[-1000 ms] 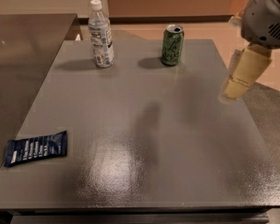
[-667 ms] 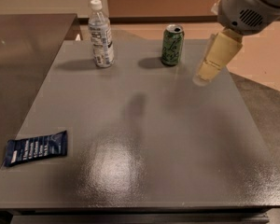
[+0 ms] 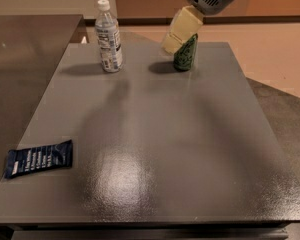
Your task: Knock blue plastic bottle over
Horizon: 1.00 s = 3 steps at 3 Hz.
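The blue plastic bottle (image 3: pixel 110 38) stands upright at the far left of the grey table (image 3: pixel 160 134). It is clear, with a white cap and a white-and-blue label. My gripper (image 3: pixel 171 45) comes down from the upper right on a grey arm. Its cream fingers hang above the table in front of the top of the green soda can (image 3: pixel 185 54). The gripper is to the right of the bottle, well apart from it.
A flat dark blue snack wrapper (image 3: pixel 39 158) lies near the table's front left edge. A dark counter (image 3: pixel 25 69) adjoins the table on the left. Tan floor lies beyond the far and right edges.
My gripper has moved left and toward the far edge, from beside the table's right edge to in front of the can. The bottle, can and wrapper have not moved.
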### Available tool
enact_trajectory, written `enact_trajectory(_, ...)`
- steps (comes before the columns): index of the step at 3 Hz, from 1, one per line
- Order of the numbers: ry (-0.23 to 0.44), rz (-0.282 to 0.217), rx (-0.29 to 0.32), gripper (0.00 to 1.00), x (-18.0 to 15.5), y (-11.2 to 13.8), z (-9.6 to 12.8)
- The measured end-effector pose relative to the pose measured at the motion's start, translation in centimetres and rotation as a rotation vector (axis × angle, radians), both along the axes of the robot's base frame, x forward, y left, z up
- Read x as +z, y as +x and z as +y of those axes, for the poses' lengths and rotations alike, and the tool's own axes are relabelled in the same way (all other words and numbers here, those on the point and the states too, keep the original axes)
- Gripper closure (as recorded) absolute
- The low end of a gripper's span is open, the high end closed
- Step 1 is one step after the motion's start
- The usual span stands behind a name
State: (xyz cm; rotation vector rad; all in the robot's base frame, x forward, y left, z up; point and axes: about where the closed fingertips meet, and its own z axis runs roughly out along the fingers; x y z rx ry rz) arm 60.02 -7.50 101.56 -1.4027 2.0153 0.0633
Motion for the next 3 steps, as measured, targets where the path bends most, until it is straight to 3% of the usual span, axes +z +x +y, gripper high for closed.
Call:
enact_trajectory(1, 0.064, 0.003, -0.032, 0.0, -1.2, 4.1, 3.4)
enact_trajectory(3, 0.2, -0.008, -0.112, 0.0, -4.0, 9.3, 8.1)
